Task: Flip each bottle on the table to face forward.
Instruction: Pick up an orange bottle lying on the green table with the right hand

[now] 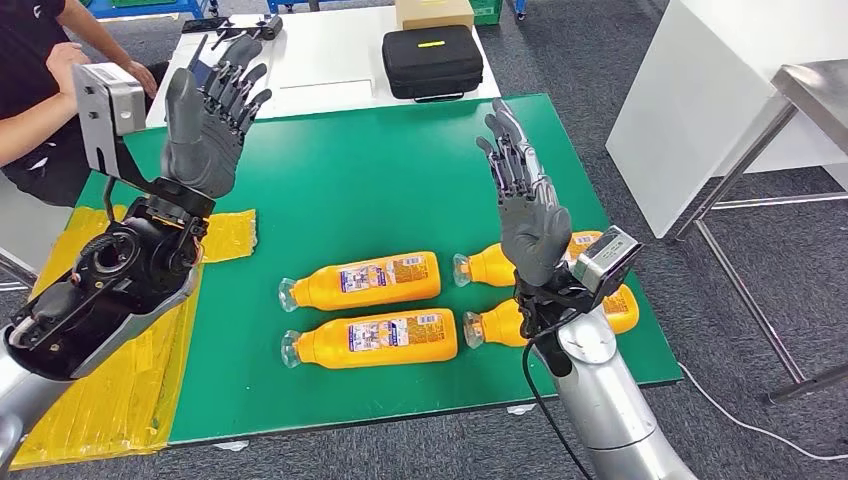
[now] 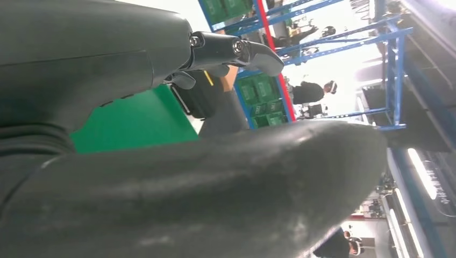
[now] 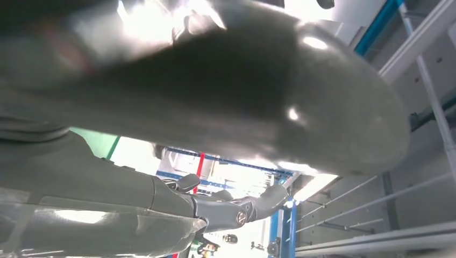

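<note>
Both hands raised and empty above four bottles lying on their sides.

The left hand and right hand stand upright with fingers spread, holding nothing. Below them, on the green mat, the orange bottles lie in two pairs, long axes across the table, caps toward the robot's left: the left pair between the hands, the right pair partly hidden behind the right wrist, nearest that hand.

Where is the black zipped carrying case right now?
In the head view, the black zipped carrying case sits on the white table beyond the green mat's far edge, next to a cardboard box, ahead of the raised right robot hand.
</note>
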